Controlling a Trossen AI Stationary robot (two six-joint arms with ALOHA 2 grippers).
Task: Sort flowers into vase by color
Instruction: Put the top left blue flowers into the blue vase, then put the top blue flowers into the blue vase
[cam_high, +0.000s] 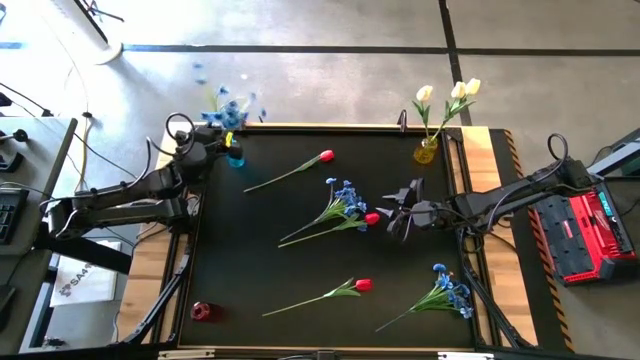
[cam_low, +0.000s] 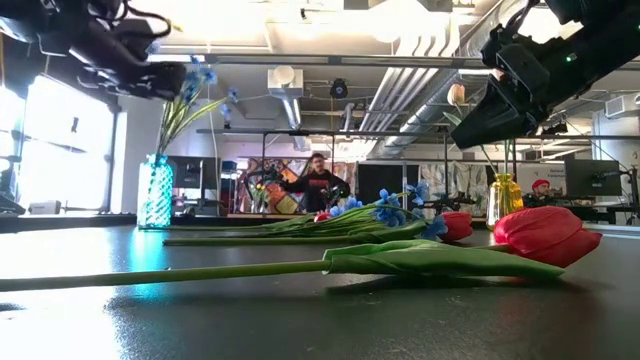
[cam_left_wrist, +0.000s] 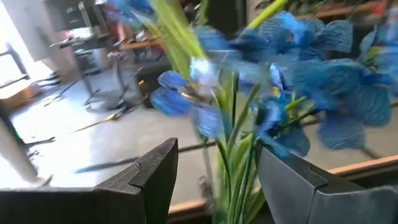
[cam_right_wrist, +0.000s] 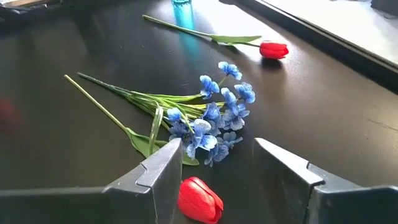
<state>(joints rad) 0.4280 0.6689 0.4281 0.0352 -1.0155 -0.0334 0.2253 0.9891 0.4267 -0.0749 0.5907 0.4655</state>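
Left wrist view: blue spray (cam_left_wrist: 298, 81) (frilly petals) between tool (cam_left_wrist: 217, 171) fingers.

Little legible txt anywhere; white sheet (cam_high: 78, 283) under left arm bears print, only partly readable.

Loose flowers (cam_high: 335, 212) clutter the mat's middle (cam_high: 260, 250); a few things lie near its edges.

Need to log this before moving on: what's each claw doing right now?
Left claw: open around the blue spray's stems, over the blue vase.
Right claw: open, empty, above a red tulip.
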